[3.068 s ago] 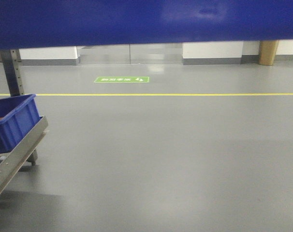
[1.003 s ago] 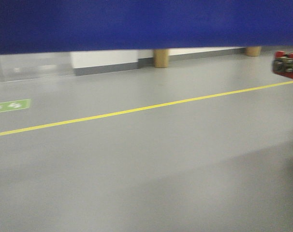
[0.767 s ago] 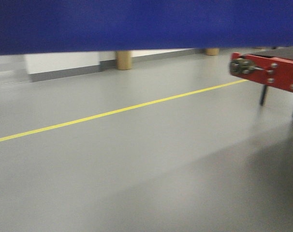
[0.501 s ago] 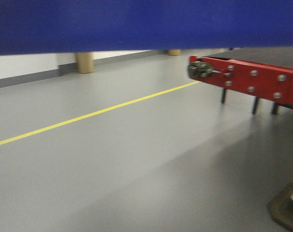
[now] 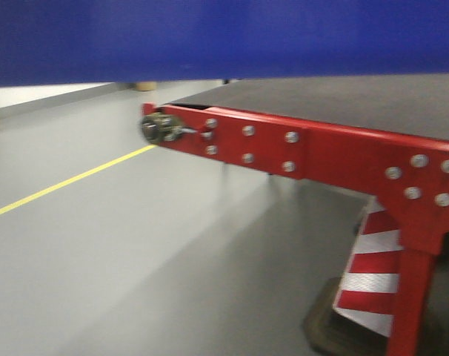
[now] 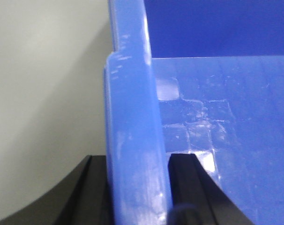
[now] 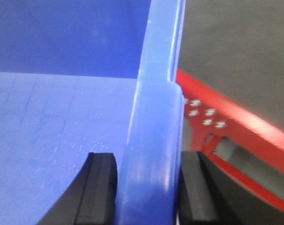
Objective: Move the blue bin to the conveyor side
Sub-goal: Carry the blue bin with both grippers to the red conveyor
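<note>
The blue bin (image 5: 224,37) fills the top of the front view as a broad blue wall, held up off the floor. My left gripper (image 6: 138,187) is shut on the blue bin's left rim (image 6: 132,117), one black finger on each side. My right gripper (image 7: 149,187) is shut on the bin's right rim (image 7: 153,117) the same way. The conveyor side (image 5: 343,100) is a dark belt on a red frame (image 5: 321,152), right of centre in the front view. It also shows in the right wrist view (image 7: 235,51), right of the bin.
Grey floor (image 5: 98,259) with a yellow line (image 5: 69,182) lies to the left. A red-and-white striped base (image 5: 373,282) and a red leg (image 5: 413,304) stand under the conveyor at the lower right. A drive sprocket (image 5: 156,127) sticks out at the frame's end.
The view has swung right: the rack with another blue bin and the green floor sign have left view, and the red conveyor has come in from the right and grown large.
</note>
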{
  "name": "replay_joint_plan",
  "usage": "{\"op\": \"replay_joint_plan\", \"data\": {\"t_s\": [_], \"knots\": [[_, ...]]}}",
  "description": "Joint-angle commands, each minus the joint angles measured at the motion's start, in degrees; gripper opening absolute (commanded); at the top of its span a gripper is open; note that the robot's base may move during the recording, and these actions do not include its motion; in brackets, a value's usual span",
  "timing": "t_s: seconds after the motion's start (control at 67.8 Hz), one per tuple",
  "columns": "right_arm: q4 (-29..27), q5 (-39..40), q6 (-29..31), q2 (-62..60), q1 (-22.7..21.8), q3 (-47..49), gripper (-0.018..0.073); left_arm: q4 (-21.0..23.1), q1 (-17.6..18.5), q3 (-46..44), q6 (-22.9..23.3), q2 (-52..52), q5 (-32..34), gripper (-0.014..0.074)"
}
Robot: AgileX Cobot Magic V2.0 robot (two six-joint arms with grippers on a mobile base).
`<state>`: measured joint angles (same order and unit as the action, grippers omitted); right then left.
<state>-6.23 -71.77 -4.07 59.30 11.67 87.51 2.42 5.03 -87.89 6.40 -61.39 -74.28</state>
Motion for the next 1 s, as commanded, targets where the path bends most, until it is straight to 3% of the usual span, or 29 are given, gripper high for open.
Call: {"op": "replay_joint_plan", "data": {"t_s": [0.0,0.664,0.988], "knots": [[3.7,5.1,1.5,-1.1,-0.3,0.9,-0.0076,-3.3,-0.3,-0.9,-0.3,0.9,4.3,-0.0009],[3.7,5.4,1.5,-1.2,-0.3,0.9,-0.0076,-4.3,-0.3,-0.9,-0.3,0.7,4.3,-0.0009],[3.7,5.4,1.5,-1.2,-0.3,0.9,-0.0076,-4.3,-0.3,-0.9,-0.3,0.5,8.6,-0.0009]]}}
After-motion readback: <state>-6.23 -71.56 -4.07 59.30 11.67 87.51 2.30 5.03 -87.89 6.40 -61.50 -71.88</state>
